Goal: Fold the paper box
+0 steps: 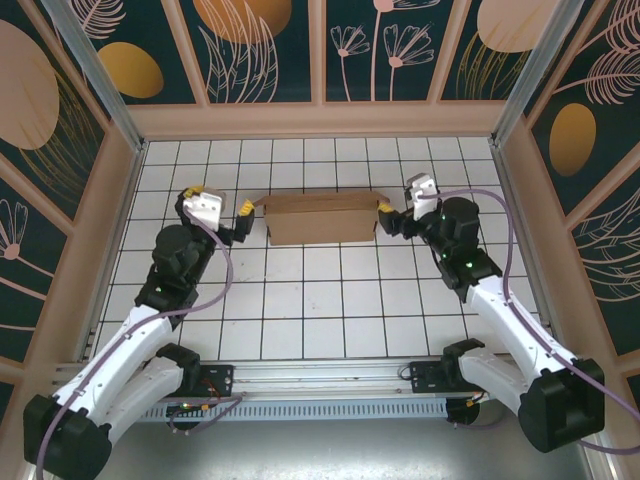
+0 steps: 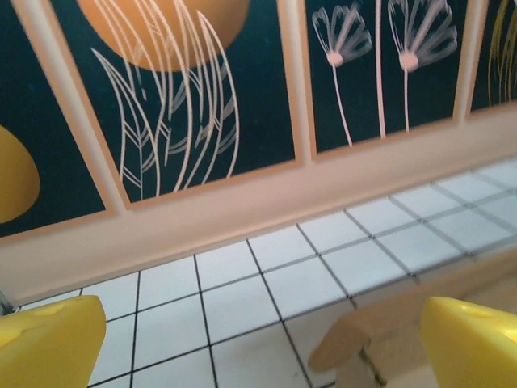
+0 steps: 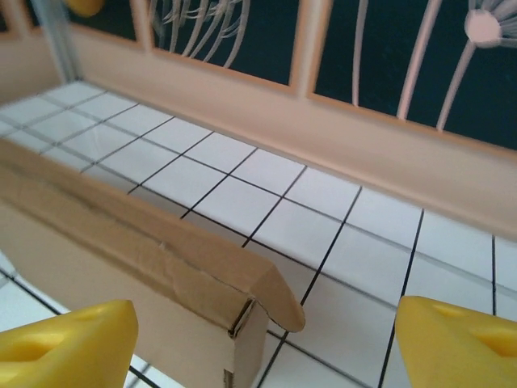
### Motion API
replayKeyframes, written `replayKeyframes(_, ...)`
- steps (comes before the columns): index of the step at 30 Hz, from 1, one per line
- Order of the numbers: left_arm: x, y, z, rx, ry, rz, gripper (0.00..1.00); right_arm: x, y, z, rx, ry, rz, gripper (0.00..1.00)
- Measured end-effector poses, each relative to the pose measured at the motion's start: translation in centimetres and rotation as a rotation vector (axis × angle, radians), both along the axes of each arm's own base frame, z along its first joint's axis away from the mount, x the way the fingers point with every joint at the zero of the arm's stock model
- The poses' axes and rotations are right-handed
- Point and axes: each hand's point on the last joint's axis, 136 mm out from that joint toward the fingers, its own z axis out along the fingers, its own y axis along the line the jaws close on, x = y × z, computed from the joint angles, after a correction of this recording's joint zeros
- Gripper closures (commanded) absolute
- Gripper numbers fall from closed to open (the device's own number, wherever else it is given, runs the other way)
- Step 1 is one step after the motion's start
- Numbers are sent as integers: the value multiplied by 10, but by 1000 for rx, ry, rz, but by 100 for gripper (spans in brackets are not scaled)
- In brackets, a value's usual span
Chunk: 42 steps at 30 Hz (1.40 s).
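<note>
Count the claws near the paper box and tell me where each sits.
2. The left claw is open beside the left end of the paper box; the right claw is open at its right end. None seem hidden.

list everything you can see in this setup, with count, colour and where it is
paper box: one, plain brown, far middle of the table, between the two grippers
table: one, white tiles with dark grid lines, inside the enclosure
wall panels: several, dark teal with orange discs and pale plant drawings, tan frames, around the table
left arm: one, white and black, near left
right arm: one, white and black, near right
left gripper: one, yellow fingertips, open, at the box's left end
right gripper: one, yellow fingertips, open, at the box's right end
</note>
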Motion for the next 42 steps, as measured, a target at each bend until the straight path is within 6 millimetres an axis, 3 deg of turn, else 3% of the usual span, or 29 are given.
replayKeyframes(6, -2, 0, -52, 184, -33, -100, 8, -11, 4, -40, -199, -169, 210, 18)
replayKeyframes(9, 0, -2, -68, 236, -26, -161, 12, -9, 6, -49, -267, -217, 284, 19)
replayKeyframes(18, 13, -13, -80, 376, -45, -266, 24, 5, 0, -34, -374, -370, 288, 28)
replayKeyframes(28, 44, -32, -75, 435, -40, -365, 39, 24, -18, -45, -393, -349, 232, 37)
replayKeyframes(37, 47, -38, -89, 451, 15, -433, 52, 29, -19, -43, -391, -354, 227, 39)
replayKeyframes(42, 49, -39, -101, 450, 57, -449, 60, 35, -18, -38, -382, -357, 229, 45)
